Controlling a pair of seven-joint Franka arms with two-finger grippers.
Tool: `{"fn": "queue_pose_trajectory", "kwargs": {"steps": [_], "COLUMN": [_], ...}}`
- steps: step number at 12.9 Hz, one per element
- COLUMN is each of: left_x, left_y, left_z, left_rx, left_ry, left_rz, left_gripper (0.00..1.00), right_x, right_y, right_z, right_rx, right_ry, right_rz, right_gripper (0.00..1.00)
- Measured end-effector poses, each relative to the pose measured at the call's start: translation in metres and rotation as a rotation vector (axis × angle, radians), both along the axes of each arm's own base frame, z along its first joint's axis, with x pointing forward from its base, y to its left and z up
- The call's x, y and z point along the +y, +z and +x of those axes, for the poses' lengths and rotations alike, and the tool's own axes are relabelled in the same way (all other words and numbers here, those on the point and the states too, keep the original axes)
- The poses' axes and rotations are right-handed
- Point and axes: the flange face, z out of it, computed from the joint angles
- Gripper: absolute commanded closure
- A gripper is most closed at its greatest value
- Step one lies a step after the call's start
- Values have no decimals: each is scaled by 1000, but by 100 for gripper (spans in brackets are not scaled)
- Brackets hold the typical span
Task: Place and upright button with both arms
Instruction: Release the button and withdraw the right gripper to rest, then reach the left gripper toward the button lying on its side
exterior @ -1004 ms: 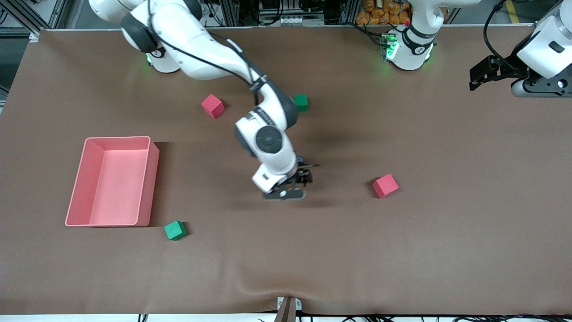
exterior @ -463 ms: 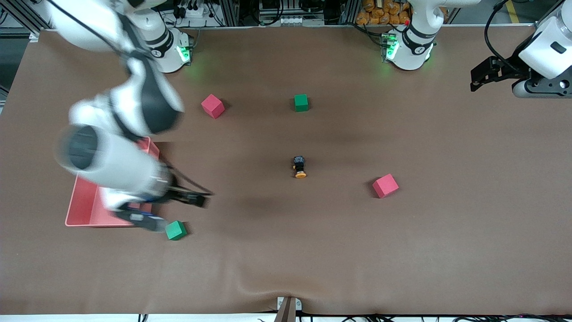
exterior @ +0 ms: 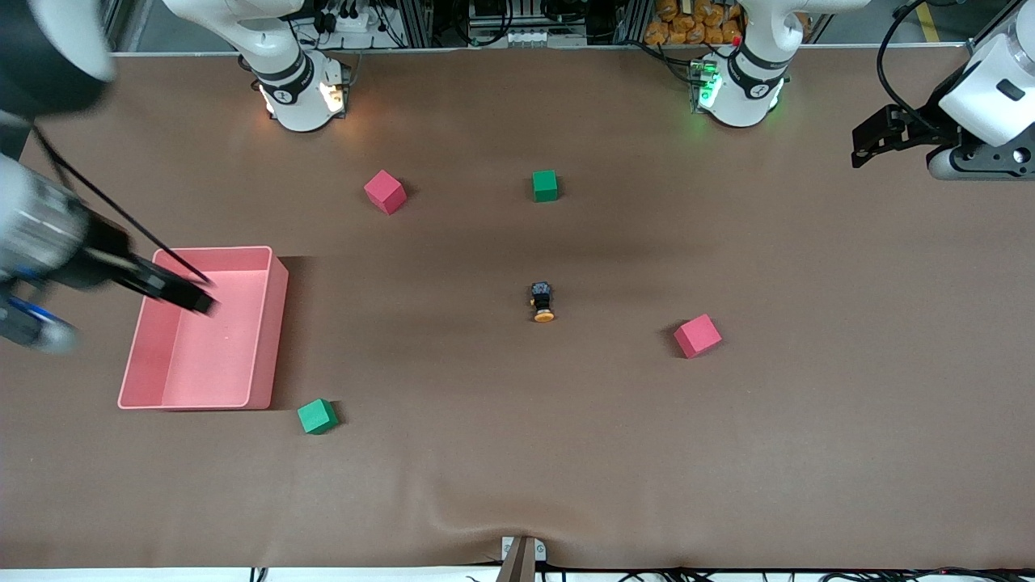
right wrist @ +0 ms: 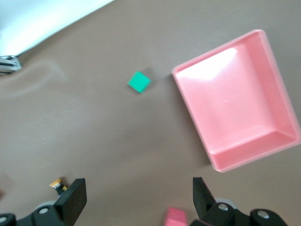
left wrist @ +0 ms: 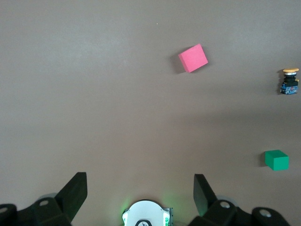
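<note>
The button [exterior: 542, 301] lies on its side at the middle of the table, orange cap toward the front camera, black body away from it. Nothing touches it. It also shows in the left wrist view [left wrist: 290, 81] and in the right wrist view [right wrist: 57, 184]. My right gripper [exterior: 187, 295] is up over the pink bin [exterior: 267, 339] at the right arm's end, open and empty [right wrist: 138, 193]. My left gripper [exterior: 869, 141] waits raised at the left arm's end, open and empty [left wrist: 139, 188].
Two pink cubes [exterior: 385, 191] [exterior: 697, 335] and two green cubes [exterior: 545, 185] [exterior: 317, 416] lie scattered round the button on the brown table [exterior: 517, 453]. The pink bin holds nothing. The arm bases [exterior: 295, 89] [exterior: 740, 85] stand along the table's back edge.
My right arm has swung away from the button at the table's middle to over the pink bin, leaving the button lying on the table. The left arm has hardly moved.
</note>
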Motion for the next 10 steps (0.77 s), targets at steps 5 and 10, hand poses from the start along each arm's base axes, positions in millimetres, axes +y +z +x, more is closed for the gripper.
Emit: {"fn": "queue_pose_trajectory", "kwargs": {"steps": [5,10], "left_x": [0,-5], "left_y": [-14,-28], "left_z": [6,14], "left_rx": [28,47], "left_ry": [2,-7], "left_rz": [3,5], "left_gripper": [0,0], "right_x": [-88,-91], "right_y": [22,8], "right_z": [-70,-91], "right_rx": [-35,-20], "right_ry": [57,57], "right_rz": [-24,-32], "right_gripper": [0,0]}}
